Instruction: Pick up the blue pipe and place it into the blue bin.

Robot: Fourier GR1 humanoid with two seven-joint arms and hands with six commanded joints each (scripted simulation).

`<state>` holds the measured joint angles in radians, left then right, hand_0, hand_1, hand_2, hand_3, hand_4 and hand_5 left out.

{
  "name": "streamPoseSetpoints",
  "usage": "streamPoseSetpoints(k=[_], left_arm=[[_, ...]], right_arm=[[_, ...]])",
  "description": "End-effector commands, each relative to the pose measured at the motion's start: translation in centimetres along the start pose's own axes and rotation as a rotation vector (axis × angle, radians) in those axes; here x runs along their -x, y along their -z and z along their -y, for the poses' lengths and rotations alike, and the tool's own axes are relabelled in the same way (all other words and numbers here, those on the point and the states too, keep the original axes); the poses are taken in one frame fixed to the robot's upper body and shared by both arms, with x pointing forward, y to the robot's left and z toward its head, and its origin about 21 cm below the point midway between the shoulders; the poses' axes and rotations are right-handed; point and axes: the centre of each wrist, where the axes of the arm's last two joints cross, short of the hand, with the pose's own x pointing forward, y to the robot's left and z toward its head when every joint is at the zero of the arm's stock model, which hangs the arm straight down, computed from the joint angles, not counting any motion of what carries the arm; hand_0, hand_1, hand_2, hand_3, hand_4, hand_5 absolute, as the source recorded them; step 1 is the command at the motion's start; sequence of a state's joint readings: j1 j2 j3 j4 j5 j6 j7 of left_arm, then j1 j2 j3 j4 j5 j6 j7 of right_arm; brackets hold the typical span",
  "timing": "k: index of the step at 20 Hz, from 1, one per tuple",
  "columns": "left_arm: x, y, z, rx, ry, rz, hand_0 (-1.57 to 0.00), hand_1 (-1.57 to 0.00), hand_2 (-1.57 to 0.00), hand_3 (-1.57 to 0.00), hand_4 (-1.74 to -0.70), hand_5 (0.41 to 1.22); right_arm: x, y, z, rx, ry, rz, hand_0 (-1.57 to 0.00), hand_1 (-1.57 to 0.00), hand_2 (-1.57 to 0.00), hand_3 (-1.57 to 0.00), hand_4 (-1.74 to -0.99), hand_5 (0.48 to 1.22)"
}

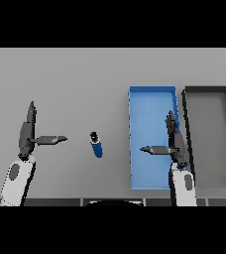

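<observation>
Progress stands at the very start: nothing of the task appears done. The blue pipe (96, 146), a short blue piece with a dark end, lies on the grey desk (75, 79), slightly tilted, between the two hands and just left of the blue bin (152, 90) without touching it. The bin holds nothing that can be seen, and a dark grey bin (207, 89) sits just beside it on the right, also without contents. The left hand (28, 131) hovers well to the left of the pipe, fingers straight and pointing away from the robot, thumb stretched out toward the pipe, holding nothing. The right hand (175, 144) hangs over the right part of the blue bin, likewise with straight fingers and the thumb spread to the left, holding nothing. Neither hand touches the pipe. What is left, by this reading, is everything: a hand has to reach the pipe, close around it, lift it, carry it over the blue bin's wall and let it go inside. The pipe seems nearer to the left hand.
</observation>
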<state>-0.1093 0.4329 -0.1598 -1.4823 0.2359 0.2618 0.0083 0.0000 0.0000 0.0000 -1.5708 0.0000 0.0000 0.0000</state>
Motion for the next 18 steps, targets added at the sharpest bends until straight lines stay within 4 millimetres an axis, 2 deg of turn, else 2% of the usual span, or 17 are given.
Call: streamPoseSetpoints(k=[1,6,7,9,12,16,18], left_arm=[[0.0,0.0,-0.1,-0.001,0.000,0.005,0.00,0.00,0.00,0.00,-1.01,0.586],[0.3,-0.5,-0.5,-0.003,0.002,0.011,0.00,0.00,0.00,0.00,-1.01,0.586],[0.6,-1.3,-1.5,0.126,0.076,0.051,0.00,0.00,0.00,0.00,-1.01,0.586],[0.7,-2.0,-3.5,0.250,0.133,0.076,0.00,0.00,0.00,0.00,-1.01,0.588],[0.6,-2.1,-3.9,0.305,0.157,0.081,0.00,0.00,0.00,0.00,-1.01,0.587],[0.5,-2.2,-4.1,0.387,0.128,0.093,0.00,0.00,0.00,0.00,-1.02,0.594],[0.4,-2.8,-3.2,0.477,0.139,0.098,0.00,0.00,0.00,0.00,-1.02,0.582]], right_arm=[[0.0,0.0,0.0,0.000,0.001,0.001,0.00,0.00,0.00,0.00,-1.222,0.603],[0.1,-0.1,-0.5,-0.004,0.001,-0.005,0.00,0.00,0.00,0.00,-1.222,0.603],[-0.2,-0.9,0.6,-0.053,-0.107,0.060,0.00,0.00,0.00,0.00,-1.222,0.603],[-0.3,-2.5,1.1,-0.118,-0.188,0.096,0.00,0.00,0.00,0.00,-1.230,0.601],[-1.3,-2.6,1.1,-0.133,-0.220,0.087,0.00,0.00,0.00,0.00,-1.231,0.599],[-1.2,-2.8,1.0,-0.134,-0.244,0.075,0.00,0.00,0.00,0.00,-1.218,0.589],[-1.5,-2.6,0.8,-0.138,-0.253,0.089,0.00,0.00,0.00,0.00,-1.215,0.587]])
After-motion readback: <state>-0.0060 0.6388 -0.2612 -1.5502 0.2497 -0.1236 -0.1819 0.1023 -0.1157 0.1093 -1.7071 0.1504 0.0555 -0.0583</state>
